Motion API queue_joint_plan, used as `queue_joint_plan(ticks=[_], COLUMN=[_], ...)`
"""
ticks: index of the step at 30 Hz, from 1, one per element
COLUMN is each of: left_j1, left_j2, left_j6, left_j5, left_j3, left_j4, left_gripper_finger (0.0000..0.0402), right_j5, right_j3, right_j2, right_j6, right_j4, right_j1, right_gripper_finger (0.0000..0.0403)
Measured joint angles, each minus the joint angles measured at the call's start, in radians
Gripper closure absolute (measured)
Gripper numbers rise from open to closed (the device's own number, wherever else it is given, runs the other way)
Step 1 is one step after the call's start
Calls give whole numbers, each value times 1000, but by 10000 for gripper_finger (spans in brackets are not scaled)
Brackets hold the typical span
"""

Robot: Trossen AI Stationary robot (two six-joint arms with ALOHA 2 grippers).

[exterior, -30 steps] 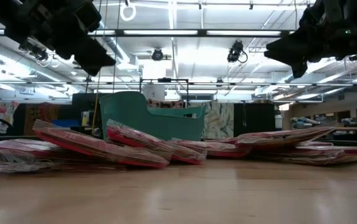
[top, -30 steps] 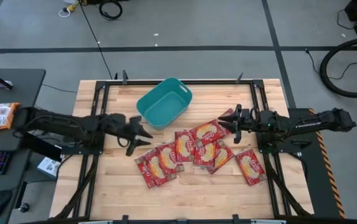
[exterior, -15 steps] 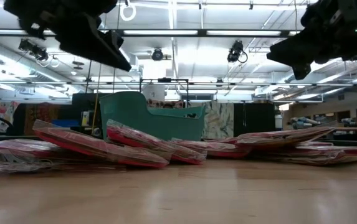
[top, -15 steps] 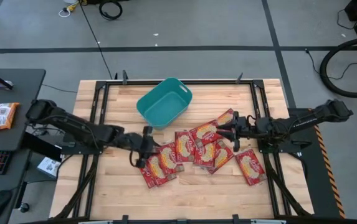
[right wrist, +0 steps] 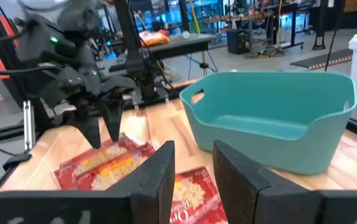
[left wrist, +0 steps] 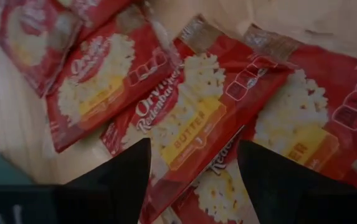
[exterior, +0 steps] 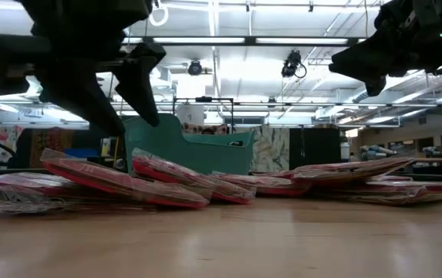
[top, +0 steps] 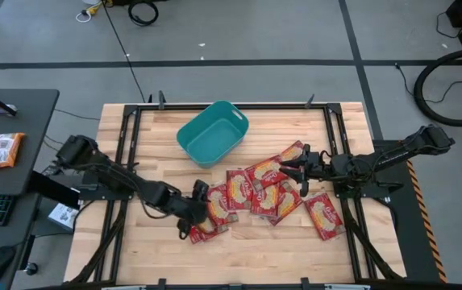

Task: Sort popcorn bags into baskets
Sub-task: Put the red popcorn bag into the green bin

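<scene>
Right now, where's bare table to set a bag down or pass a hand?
Bare wood: the table's front strip below the popcorn bags, and the far right corner beside the teal tub. Crowded: mid-table, where the left gripper and right gripper hang over the overlapping bags.

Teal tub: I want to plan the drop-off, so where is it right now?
In the high view the teal tub stands empty at the table's far middle, just beyond the red popcorn bags, between the open left claw and right claw.
</scene>
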Motion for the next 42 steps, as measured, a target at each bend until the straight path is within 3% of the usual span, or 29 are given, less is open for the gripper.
queue_joint_plan(ticks=[7, 16, 30, 35, 42], left_j1=[1, 1, 10, 10, 45], left_j2=[142, 212, 215, 197, 122], left_j6=[76, 221, 193, 147, -13], left_j5=[-16, -37, -9, -2, 3], left_j3=[138, 150, 143, 145, 304], left_j4=[-152, -151, -152, -172, -418], left_gripper_finger=[167, 178, 384, 395, 398], right_j5=[-9, -31, -36, -36, -36], right_j3=[0, 0, 0, 0, 0], right_j2=[39, 57, 65, 65, 65], right_j6=[-16, -18, -18, -18, -18], right_j4=[58, 88, 105, 105, 105], right_j1=[0, 0, 0, 0, 0], right_gripper_finger=[289, 289, 289, 289, 289])
